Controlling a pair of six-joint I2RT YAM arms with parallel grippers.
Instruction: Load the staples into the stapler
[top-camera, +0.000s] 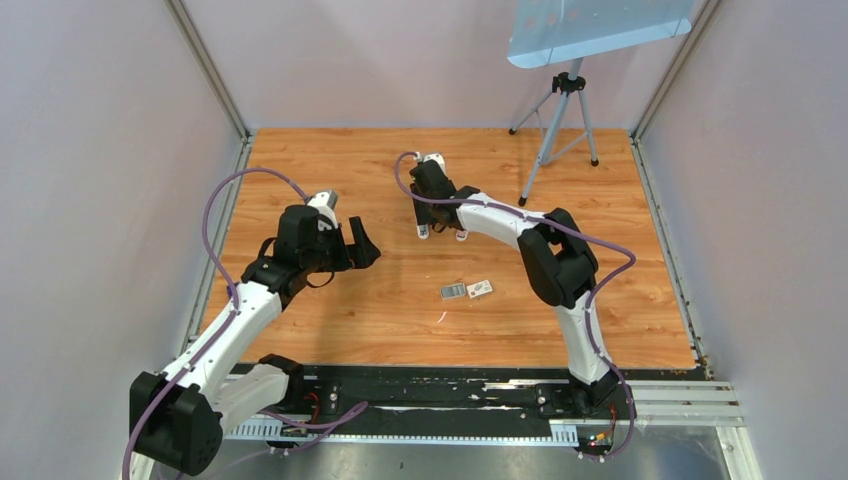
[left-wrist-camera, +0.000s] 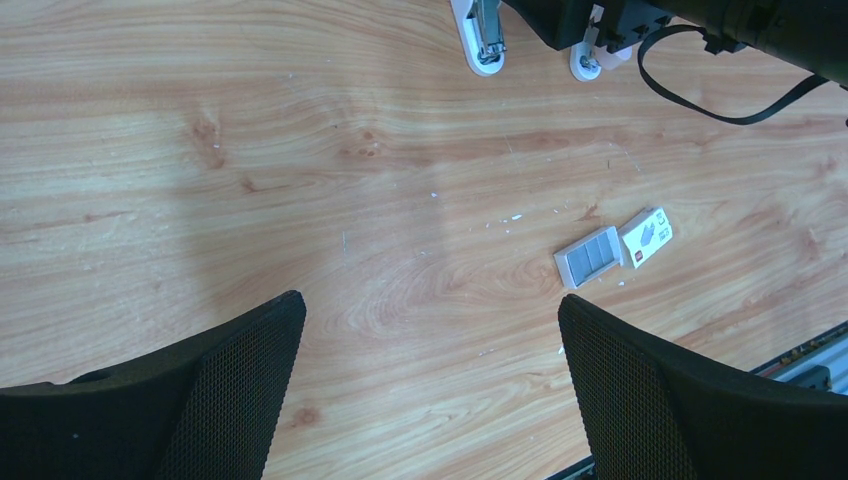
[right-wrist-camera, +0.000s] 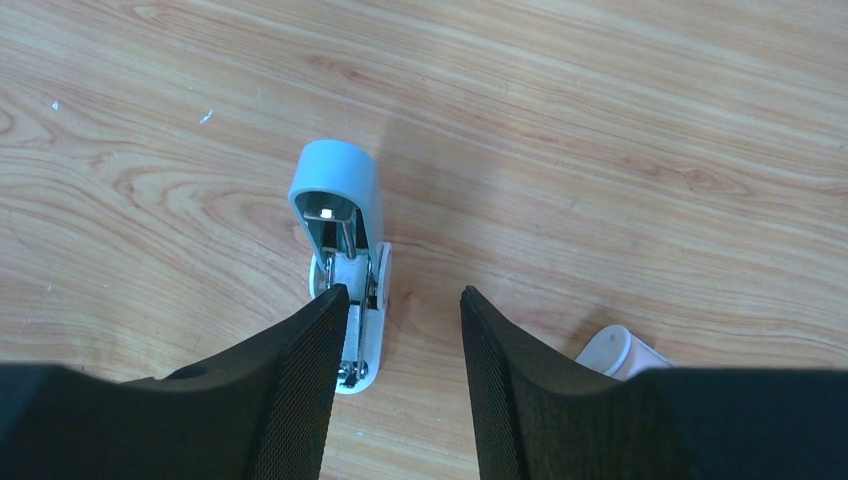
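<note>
Top view: the staples (top-camera: 453, 291) lie loose on the counter (top-camera: 330, 320), apart from the stapler (top-camera: 423, 231).

Left wrist: the left fingers (left-wrist-camera: 240, 390) are spread wide and empty.

Right wrist: the right fingers (right-wrist-camera: 300, 380) stand partly apart, grasping nothing, one just beside the stapler, which lies hinged open. By my reading, the loading itself is still to do.

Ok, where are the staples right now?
In the top view, the staples lie near the middle of the table, just left of the small white box.
</note>
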